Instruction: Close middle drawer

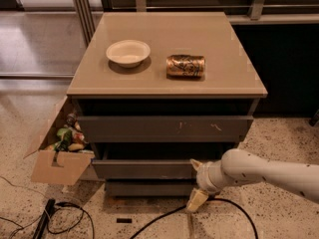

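Now, setting: you're looking down on a grey three-drawer cabinet [164, 34] w/ a flat tan top. A round white bowl [128, 53] and a gold can [185, 65] lying on its side sit up there.
Middle drawer: the wide, plain grey middle drawer [144, 169] stands out a bit toward you, w/ a dark gap above it. It's btwn the scuffed upper front [164, 128] and the set-back bottom front [149, 187].
Gripper: your white arm [269, 171] reaches in from the R. The cream-tipped gripper [198, 185] sits low at the drawer front's R end, touching or just shy; can't tell which.
Grip state: wide open.
Key relation: the front's long axis runs L–R and lies just beyond the gripper, cabinet side, so the push should go straight back.
Watch: you're off-centre to the R, so the drawer may skew, I'd judge.
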Tool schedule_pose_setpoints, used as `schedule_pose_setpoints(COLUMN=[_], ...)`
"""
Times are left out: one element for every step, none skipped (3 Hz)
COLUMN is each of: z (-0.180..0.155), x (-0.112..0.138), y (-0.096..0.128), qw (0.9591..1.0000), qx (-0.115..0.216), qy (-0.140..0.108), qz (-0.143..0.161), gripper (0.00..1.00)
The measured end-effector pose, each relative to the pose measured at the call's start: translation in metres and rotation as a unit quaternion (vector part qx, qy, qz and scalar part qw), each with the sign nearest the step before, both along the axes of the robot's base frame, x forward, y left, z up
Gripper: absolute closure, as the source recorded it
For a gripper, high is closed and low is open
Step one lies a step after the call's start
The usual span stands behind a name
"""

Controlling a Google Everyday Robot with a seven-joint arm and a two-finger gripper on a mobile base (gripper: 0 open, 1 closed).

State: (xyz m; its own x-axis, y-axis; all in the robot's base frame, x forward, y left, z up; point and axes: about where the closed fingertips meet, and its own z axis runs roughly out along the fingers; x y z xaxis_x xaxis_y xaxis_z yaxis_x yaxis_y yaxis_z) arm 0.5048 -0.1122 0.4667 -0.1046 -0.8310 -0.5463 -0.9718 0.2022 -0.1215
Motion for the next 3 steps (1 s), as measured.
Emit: schedule_pose_setpoints(z=[-0.003, -0.006, -0.028], x=[-0.009, -0.004, -0.015], y=[-0.001, 0.003, 0.002], qw=[1.0, 0.9997, 0.998], qx=[-0.002, 0.006, 0.018], qy=[0.006, 0.021, 0.06], qz=[0.002, 0.011, 0.01], gripper=[0.0, 0.13, 0.44])
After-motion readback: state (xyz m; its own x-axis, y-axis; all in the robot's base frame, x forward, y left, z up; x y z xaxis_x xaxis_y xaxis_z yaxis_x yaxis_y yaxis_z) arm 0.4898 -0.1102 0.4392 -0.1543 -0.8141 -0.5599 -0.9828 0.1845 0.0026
